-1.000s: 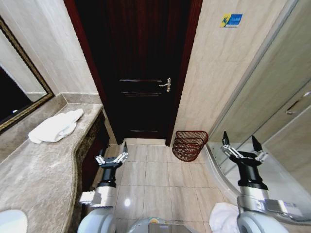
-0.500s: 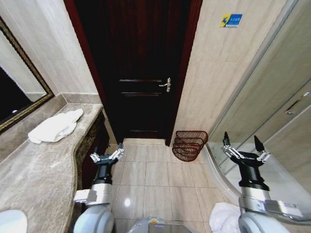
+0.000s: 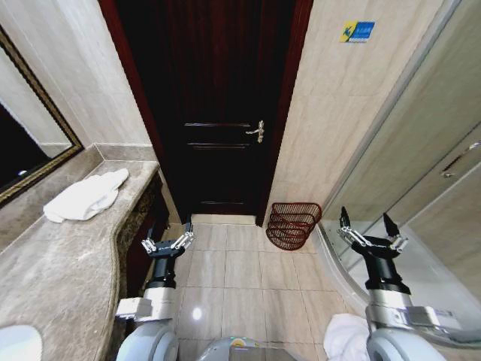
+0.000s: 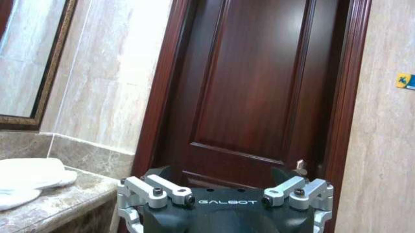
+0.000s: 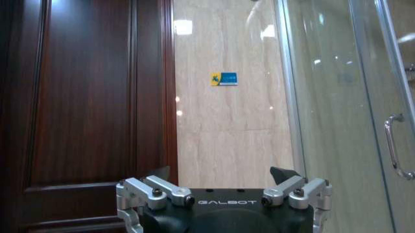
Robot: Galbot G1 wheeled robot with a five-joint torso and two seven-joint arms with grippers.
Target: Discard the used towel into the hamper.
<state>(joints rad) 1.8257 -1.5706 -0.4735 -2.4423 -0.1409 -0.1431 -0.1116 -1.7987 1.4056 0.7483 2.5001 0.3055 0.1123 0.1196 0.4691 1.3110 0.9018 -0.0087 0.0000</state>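
The left gripper hangs above the tiled floor just beside the front edge of the vanity, its silver-jointed black fingers spread wide with nothing between them; in the left wrist view the same gripper faces the panelled door. The right gripper is held up on the other side, in front of the curved glass shower screen, and its two dark pointed fingers are also splayed apart and empty. Between the two arms lies the floor of glossy beige square tiles. On the mottled brown marble countertop, well behind and to the left of the left gripper, a white towel lies in a soft crumpled heap near the wall under the gilt-framed mirror. The hamper, a round reddish-brown wire basket with horizontal rings that narrows toward its base, stands on the floor in the corner between the dark polished wooden door and the shower screen, nearer the right gripper. A second heap of white cloth lies on the floor beside the right arm's base.
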